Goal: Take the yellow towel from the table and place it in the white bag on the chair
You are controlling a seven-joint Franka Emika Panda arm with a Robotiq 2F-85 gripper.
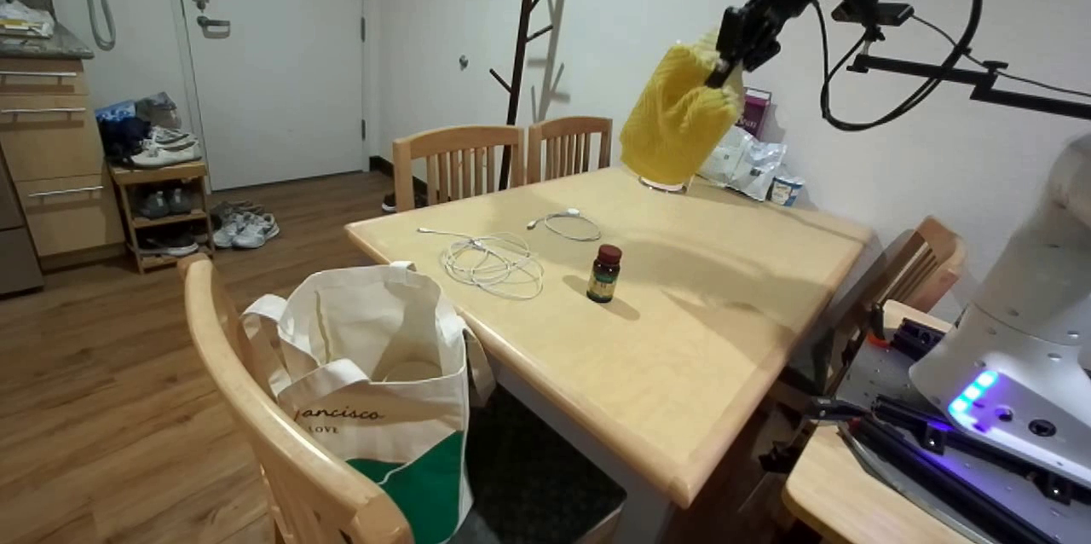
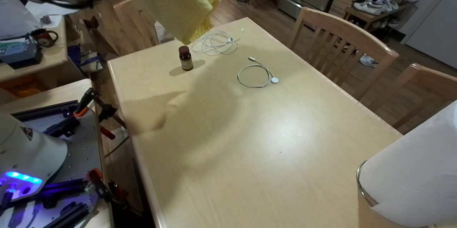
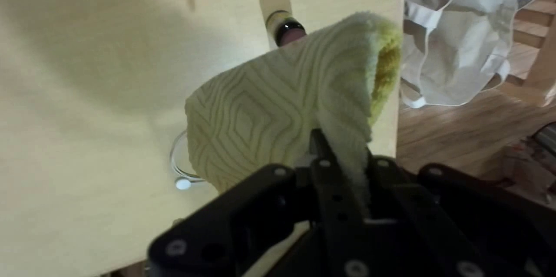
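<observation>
My gripper (image 1: 724, 73) is shut on the yellow towel (image 1: 678, 113), which hangs folded from the fingers high above the table (image 1: 648, 373). In the wrist view the jaws (image 3: 343, 146) pinch a fold of the towel (image 3: 260, 120), and the rest spreads out ahead of them. The towel also shows at the top of an exterior view (image 2: 175, 3). The white bag (image 1: 375, 408), with green print, stands open at the top on the chair (image 1: 226, 365) beside the table. In the wrist view the bag (image 3: 460, 42) lies right of the towel, past the table edge.
A brown bottle with a red cap (image 1: 603, 275) stands on the table. A coiled white cable (image 1: 479, 245) and a short charger cable (image 2: 274, 80) lie near it. A paper towel roll (image 2: 417, 178) stands at the far end, with plastic bags (image 1: 754, 160) by the wall.
</observation>
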